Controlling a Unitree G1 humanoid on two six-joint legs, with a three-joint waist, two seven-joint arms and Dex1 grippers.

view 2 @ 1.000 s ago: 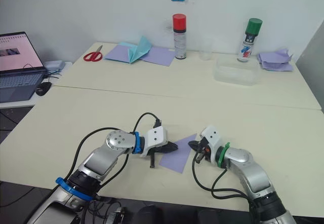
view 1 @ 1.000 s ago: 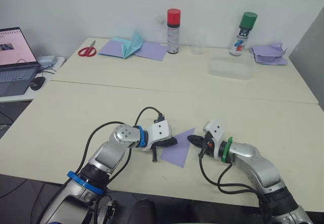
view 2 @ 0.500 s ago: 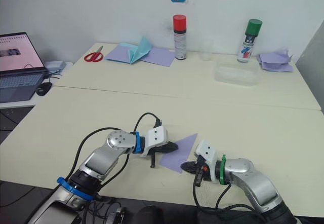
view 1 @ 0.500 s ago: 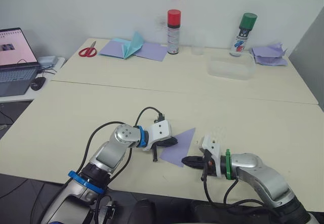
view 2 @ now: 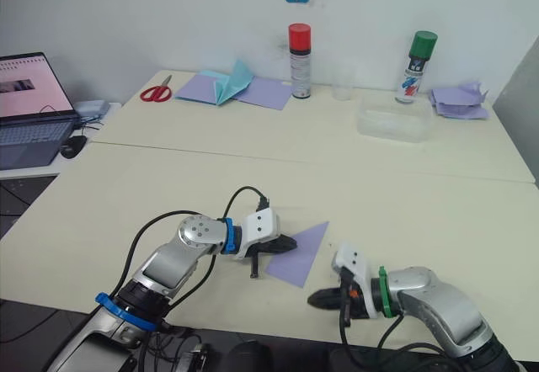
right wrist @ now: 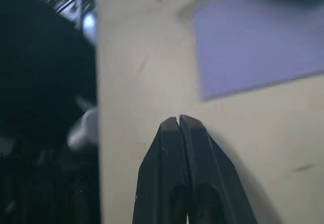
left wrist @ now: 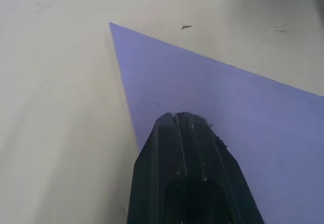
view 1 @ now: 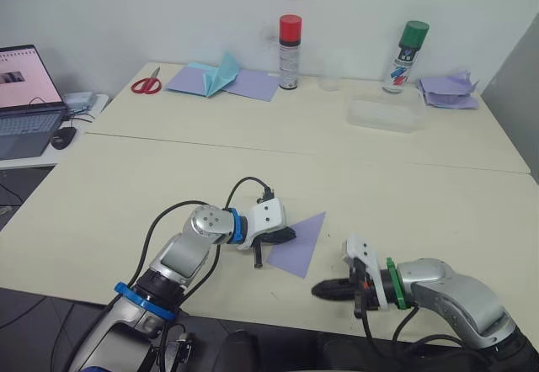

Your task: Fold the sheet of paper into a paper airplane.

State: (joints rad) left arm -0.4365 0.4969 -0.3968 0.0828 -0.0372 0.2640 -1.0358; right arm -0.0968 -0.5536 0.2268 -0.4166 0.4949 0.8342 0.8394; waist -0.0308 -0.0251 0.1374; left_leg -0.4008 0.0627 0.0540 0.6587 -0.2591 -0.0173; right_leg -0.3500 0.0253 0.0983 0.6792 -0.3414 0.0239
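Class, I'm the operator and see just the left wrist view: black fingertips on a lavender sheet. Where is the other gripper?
Observer: The right gripper sits near the table's front edge, off the sheet of paper.
Operator: Is it open?
Observer: No, its fingers are shut on nothing.
Operator: What shape is the sheet?
Observer: Folded into a flat triangle, its tip pointing away from the robot.
Operator: And my gripper?
Observer: The left gripper presses, shut, on the triangle's left edge.

Both arms are silver metal with rounded joints and white plastic wrist housings. The left arm carries blue rings at the wrist and near the elbow; the right arm carries a green ring at the wrist. Black cables loop loosely beside each forearm. The left end effector (view 1: pixel 287 236) and right end effector (view 1: pixel 318 289) each have two tapered black fingers.
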